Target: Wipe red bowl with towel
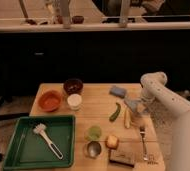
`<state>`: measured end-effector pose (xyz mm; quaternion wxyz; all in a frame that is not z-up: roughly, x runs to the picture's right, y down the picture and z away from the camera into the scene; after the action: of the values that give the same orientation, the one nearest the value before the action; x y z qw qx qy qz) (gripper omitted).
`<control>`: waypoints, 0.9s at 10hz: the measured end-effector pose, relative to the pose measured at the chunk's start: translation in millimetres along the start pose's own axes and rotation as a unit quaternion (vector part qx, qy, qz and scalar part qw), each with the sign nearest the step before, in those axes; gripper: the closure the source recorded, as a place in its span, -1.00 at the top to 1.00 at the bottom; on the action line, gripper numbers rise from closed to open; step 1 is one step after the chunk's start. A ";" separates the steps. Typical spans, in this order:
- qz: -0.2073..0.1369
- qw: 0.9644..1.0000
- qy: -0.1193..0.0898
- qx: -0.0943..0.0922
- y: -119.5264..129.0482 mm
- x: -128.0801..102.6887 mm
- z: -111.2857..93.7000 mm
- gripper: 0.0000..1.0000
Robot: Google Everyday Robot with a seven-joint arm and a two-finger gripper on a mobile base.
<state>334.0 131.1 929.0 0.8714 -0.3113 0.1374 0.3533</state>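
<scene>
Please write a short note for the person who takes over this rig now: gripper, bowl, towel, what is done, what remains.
The gripper: low over the right side of the table, at the towel; whether it holds it cannot be told.
The red bowl: on the left side, far from the towel, next to a dark bowl.
Done: no wiping yet.
Left: secure the towel, carry it to the red bowl, wipe.

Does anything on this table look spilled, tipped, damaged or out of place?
Nothing stands out. The red bowl sits upright at the left of the table, the brush lies inside the green tray, and the gripper is down at the towel on the right side. No spill or breakage shows.
</scene>
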 end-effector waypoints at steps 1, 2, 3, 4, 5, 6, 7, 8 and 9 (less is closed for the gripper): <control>-0.003 1.000 0.000 0.001 0.6 -1.0 0.0 -0.40; -0.005 1.000 0.000 0.002 1.6 -2.5 -0.6 -0.61; -0.008 1.000 -0.002 0.003 2.7 -4.8 -2.3 -0.80; -0.013 1.000 -0.004 0.006 4.7 -8.3 -5.3 -0.96; -0.018 1.000 -0.011 0.011 6.5 -13.4 -13.5 -1.00; -0.019 0.999 -0.019 0.017 8.7 -15.2 -28.3 -1.00; -0.022 0.999 -0.026 0.024 8.5 -15.3 -39.5 -1.00; -0.025 0.998 -0.039 0.031 11.1 -17.3 -56.4 -1.00; -0.031 0.998 -0.051 0.037 15.2 -19.9 -69.0 -1.00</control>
<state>307.9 84.9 878.4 0.8987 -0.2649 0.0962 0.3360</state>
